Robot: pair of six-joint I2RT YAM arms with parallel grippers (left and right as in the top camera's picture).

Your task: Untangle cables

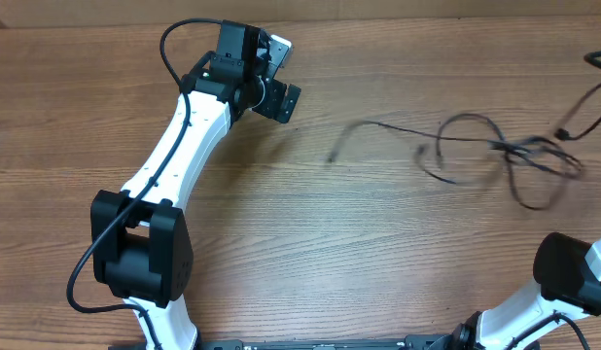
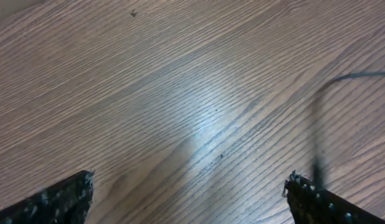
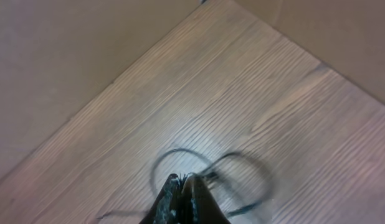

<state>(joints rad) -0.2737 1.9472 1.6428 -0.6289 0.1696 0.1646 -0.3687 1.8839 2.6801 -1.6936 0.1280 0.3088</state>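
Note:
The cables [image 1: 505, 148] lie in a loose black tangle on the right of the wooden table, and one thin end [image 1: 335, 154] trails left toward the middle. Another strand runs up and off the right edge. My left gripper [image 1: 283, 73] hangs open at the far left-centre, apart from the tangle. In the left wrist view its fingertips [image 2: 74, 194] stand wide with bare wood between them, and a blurred cable [image 2: 316, 130] passes by the right finger. My right gripper [image 3: 183, 178] is shut, with cable loops [image 3: 177, 150] coming out at its tips. It is outside the overhead view.
The wooden table [image 1: 330, 243] spans the whole view. The right wrist view shows the table's far corner against a tan wall [image 3: 68, 50]. The left arm's thick black wire [image 1: 169, 39] loops at the back. The right arm's base [image 1: 573, 272] sits at the front right.

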